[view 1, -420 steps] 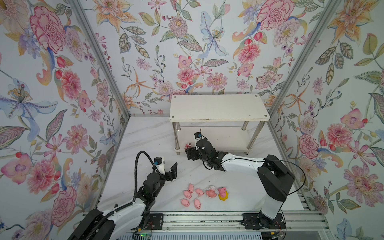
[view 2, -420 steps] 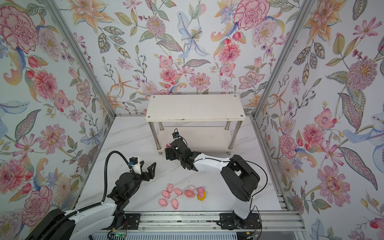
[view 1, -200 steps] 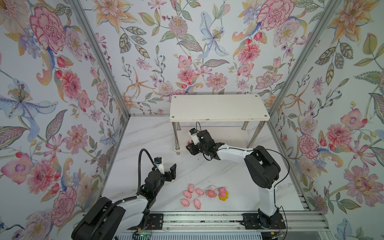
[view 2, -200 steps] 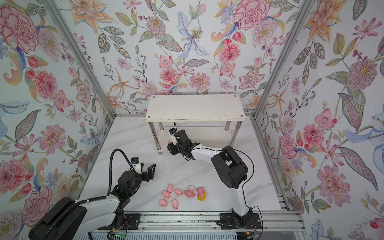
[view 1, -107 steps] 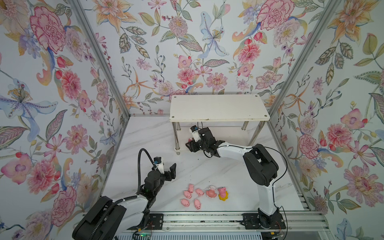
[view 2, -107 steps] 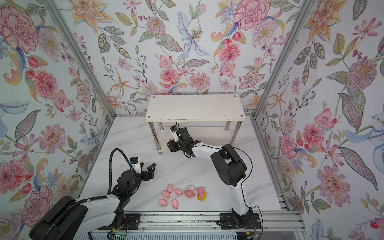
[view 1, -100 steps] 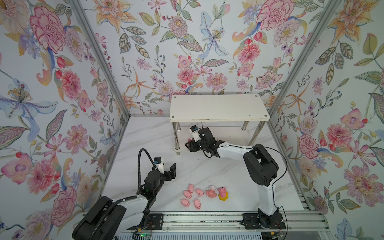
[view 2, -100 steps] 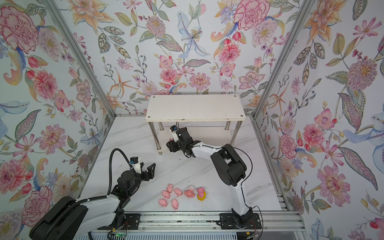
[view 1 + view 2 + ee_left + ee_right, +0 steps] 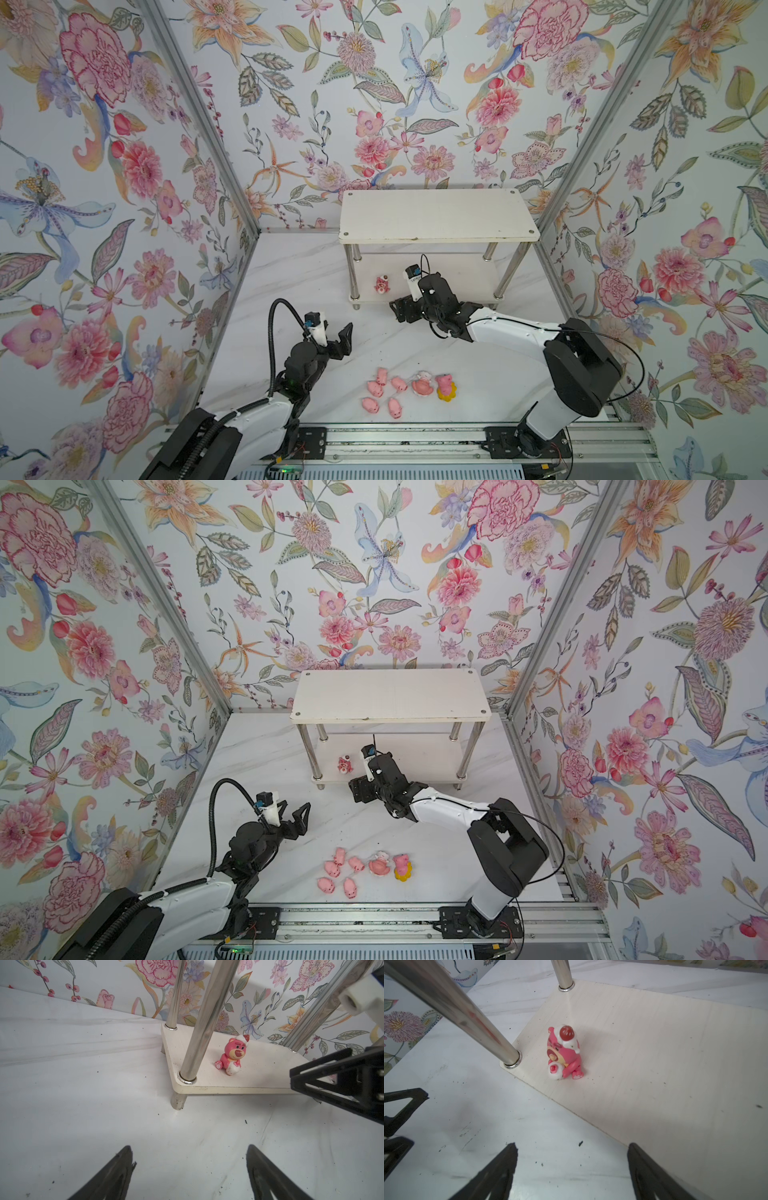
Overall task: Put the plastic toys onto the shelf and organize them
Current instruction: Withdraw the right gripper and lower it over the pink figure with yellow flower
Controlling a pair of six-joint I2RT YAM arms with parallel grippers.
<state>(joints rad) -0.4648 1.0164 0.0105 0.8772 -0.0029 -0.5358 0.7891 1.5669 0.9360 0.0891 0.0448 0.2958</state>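
Loose toys: five pink pigs [image 9: 374,388], a pink-and-white figure [image 9: 423,384] and a yellow-petalled figure [image 9: 445,387] lie clustered on the counter [image 9: 291,282], near the middle of its front edge.
Left pincer [image 9: 294,810]: spread, holding nothing, over the counter beyond the pigs, toward the left edge.
Right pincer [image 9: 572,1147]: spread, holding nothing, just off the front edge of the shelf [image 9: 436,214], apart from the bear [image 9: 233,1054].
Bear: upright on the lower tier, near its front left corner, just beside a chrome leg [image 9: 199,1028].
Shelf: at the counter's far edge, toward the right corner.
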